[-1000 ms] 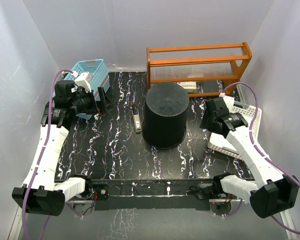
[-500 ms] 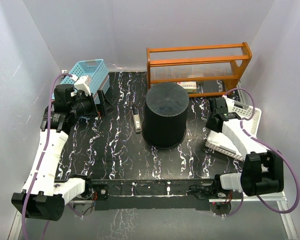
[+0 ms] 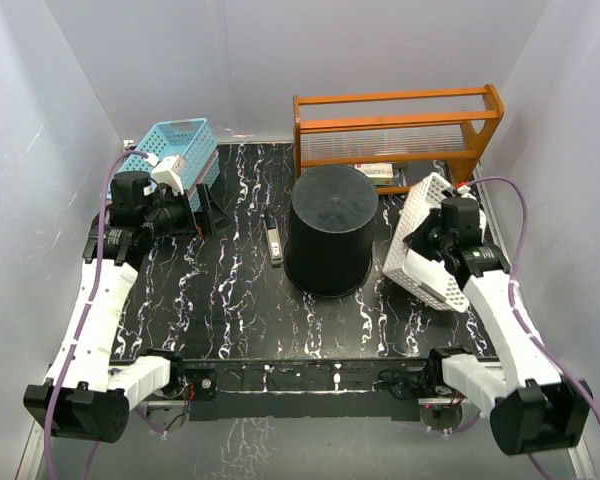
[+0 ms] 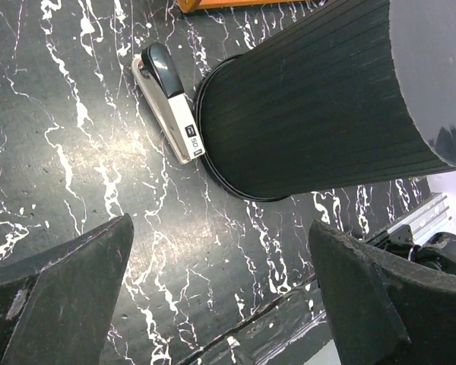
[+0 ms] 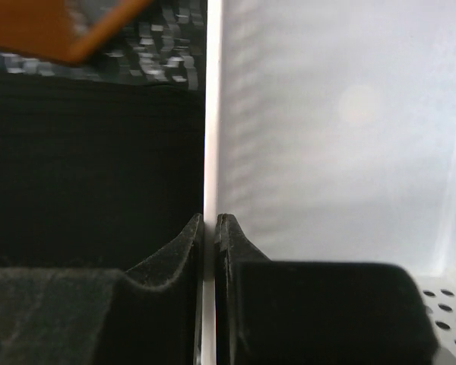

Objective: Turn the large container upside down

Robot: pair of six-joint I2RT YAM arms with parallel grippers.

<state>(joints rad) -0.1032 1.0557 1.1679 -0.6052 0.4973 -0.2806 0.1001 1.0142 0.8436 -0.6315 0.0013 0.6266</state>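
The bucket (image 3: 329, 230) stands rim-down in the middle of the bench (image 3: 230, 310), between both grippers and touching neither. The right wrist view shows it only as a dark blur. The right gripper (image 5: 210, 220) pinches the thin wall of the white basket (image 3: 420, 262), which is tilted beside the bucket. The left gripper (image 4: 220, 224) is spread wide and empty.

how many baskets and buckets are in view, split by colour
black bucket: 1
blue basket: 1
white basket: 1
total: 3
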